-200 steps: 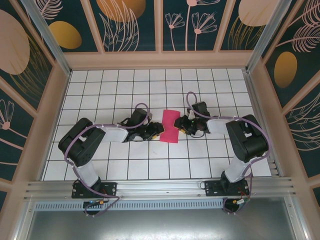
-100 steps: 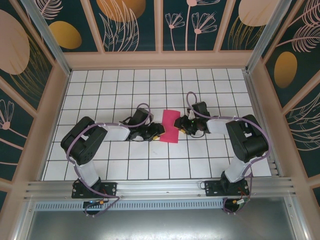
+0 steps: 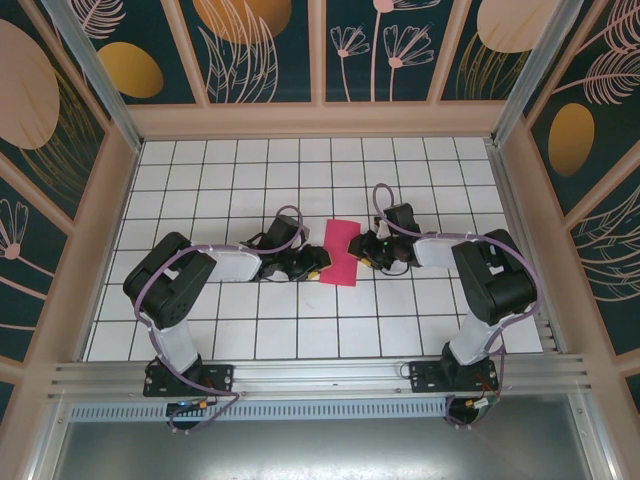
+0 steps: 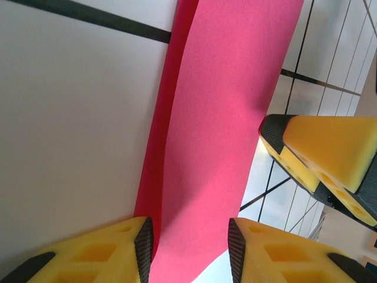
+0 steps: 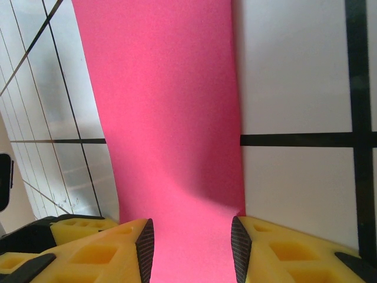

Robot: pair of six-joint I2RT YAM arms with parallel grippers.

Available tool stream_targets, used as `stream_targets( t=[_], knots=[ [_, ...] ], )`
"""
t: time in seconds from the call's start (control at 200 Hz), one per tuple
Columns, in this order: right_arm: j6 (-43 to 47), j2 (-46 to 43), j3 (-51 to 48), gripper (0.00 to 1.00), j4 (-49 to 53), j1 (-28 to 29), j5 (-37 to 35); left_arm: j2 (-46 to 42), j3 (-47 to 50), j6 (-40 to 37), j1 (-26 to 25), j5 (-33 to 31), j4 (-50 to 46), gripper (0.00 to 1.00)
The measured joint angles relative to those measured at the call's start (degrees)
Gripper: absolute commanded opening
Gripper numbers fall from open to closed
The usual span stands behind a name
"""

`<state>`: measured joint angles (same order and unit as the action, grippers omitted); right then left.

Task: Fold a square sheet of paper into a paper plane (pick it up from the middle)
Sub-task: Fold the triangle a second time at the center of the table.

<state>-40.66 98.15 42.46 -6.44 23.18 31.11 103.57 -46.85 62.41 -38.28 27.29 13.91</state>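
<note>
The sheet of paper (image 3: 340, 252) lies on the white grid table as a narrow magenta-pink rectangle, doubled over, with a second layer edge showing along its left side (image 4: 154, 177). My left gripper (image 3: 318, 262) is low at the strip's near left edge. Its yellow fingers stand apart over the paper (image 4: 218, 118), nothing pinched between the pads. My right gripper (image 3: 356, 247) comes in from the opposite side. Its jaws are also apart over the paper (image 5: 171, 118). In the left wrist view, my left gripper (image 4: 189, 247) faces a right finger (image 4: 318, 156) across the strip.
The white tiled table (image 3: 250, 180) is ringed by tan frame walls with dark floral panels. An aluminium rail (image 3: 320, 375) runs along the near edge by both arm bases. Open tiles lie behind and in front of the paper.
My left arm has edged a little to the right, closer to the paper, and its jaws have narrowed slightly. The right arm and the paper have not moved.
</note>
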Motion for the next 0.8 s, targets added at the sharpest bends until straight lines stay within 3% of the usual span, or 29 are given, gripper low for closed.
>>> stream_targets(
  t=[0.575,0.796],
  knots=[
    [0.02,-0.09,-0.26,0.42,-0.44,-0.15,0.24,2.97,-5.9,-2.19,1.03,0.79,0.85,0.44],
    [0.02,-0.57,-1.16,0.44,-1.9,-0.15,0.42,5.79,-8.9,-3.02,2.84,1.95,0.83,0.39]
  ],
)
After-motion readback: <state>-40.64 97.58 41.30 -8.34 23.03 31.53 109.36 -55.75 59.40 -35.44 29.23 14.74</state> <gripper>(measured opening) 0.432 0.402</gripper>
